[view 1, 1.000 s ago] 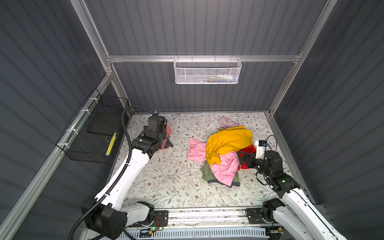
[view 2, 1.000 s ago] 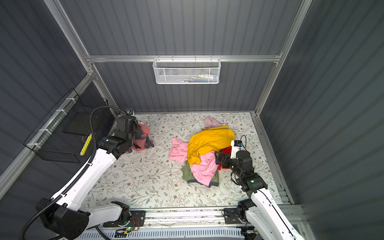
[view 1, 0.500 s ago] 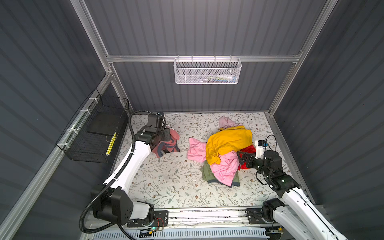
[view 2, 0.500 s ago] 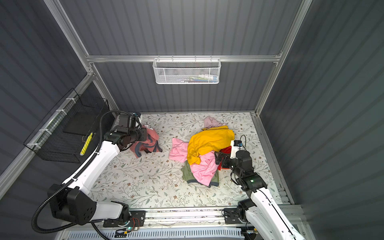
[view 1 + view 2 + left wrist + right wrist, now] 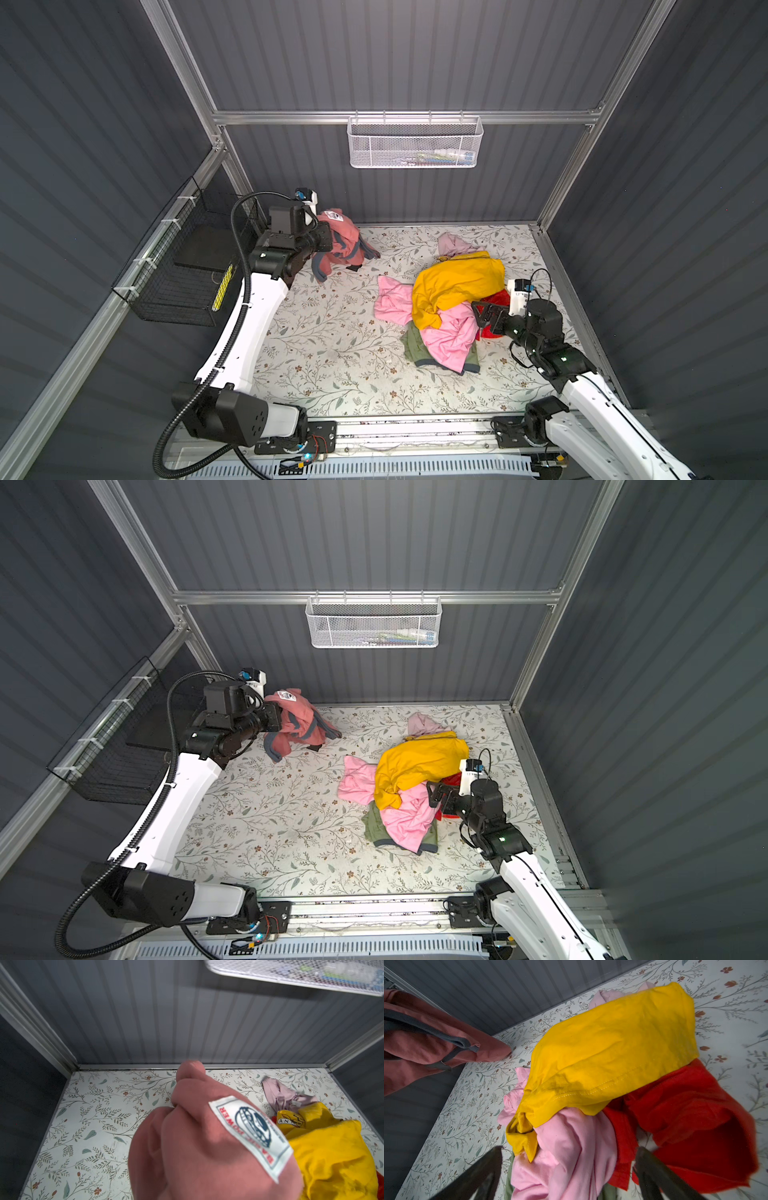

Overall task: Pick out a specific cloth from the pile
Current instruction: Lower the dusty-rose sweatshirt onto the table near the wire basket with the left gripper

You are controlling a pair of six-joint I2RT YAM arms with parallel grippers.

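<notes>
The left tool point(image 5: 326, 242), clamped on the salmon-rose cloth point(image 5: 348, 243), holds it well apart from the pile point(image 5: 455, 286); the right tool point(image 5: 483, 318), jaws wide apart, hovers beside that heap.

Left arm stretched from front-left base toward far-left corner of table point(image 5: 332, 345), wrist level, left gripper point(image 5: 326, 243) clamped on cloth point(image 5: 347, 243). Right arm bent low near right edge, right gripper point(image 5: 482, 316) jaws spread wide, pointing left.
</notes>
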